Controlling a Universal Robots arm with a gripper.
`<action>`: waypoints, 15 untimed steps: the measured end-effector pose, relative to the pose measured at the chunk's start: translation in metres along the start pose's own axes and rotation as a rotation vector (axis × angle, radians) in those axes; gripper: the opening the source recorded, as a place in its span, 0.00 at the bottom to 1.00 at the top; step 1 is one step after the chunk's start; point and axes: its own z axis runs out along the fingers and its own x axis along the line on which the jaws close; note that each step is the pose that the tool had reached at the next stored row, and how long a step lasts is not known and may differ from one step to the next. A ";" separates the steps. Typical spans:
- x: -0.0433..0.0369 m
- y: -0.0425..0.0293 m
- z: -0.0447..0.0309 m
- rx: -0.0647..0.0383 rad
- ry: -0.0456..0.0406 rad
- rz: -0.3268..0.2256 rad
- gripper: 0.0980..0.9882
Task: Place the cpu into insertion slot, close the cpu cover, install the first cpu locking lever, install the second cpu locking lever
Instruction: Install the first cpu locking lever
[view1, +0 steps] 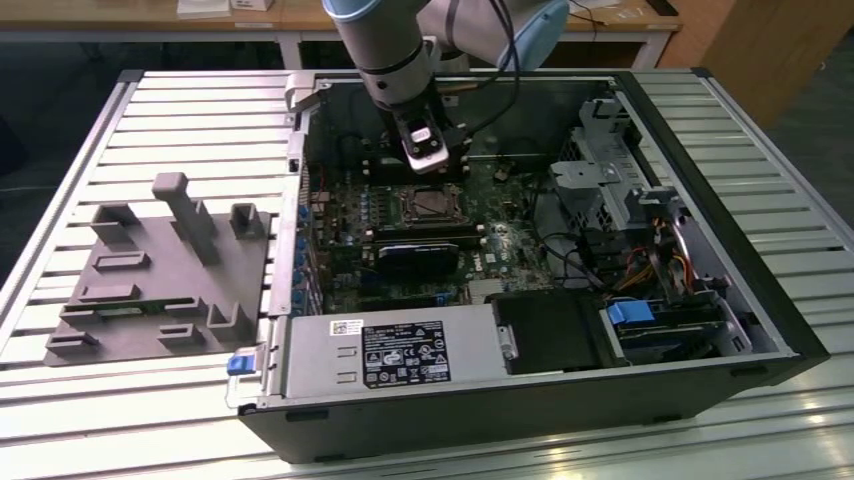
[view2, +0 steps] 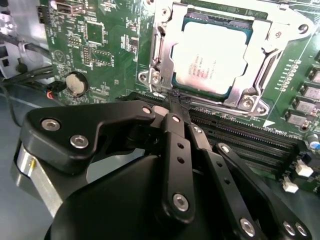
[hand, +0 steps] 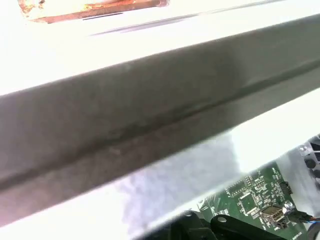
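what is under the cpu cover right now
The cpu lies under the cpu cover, its silvery top showing through the window. The chip's outer edges and the contacts of the insertion slot beneath it are covered.

Tight room around the insertion slot (view1: 404, 206).
Lies open from above; hemmed by case wall (view1: 296, 150), long black slots (view2: 250, 139) just beside the claw (view2: 171, 107), drive cage (view1: 601, 185) and cables (view1: 577, 262) toward the exterior view's right.
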 end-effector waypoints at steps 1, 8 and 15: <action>-0.0005 0.0004 -0.0017 0.000 -0.0001 0.000 0.01; -0.0031 0.0025 -0.0105 0.000 0.0000 0.000 0.01; -0.0055 0.0034 -0.0094 0.016 0.0311 0.003 0.01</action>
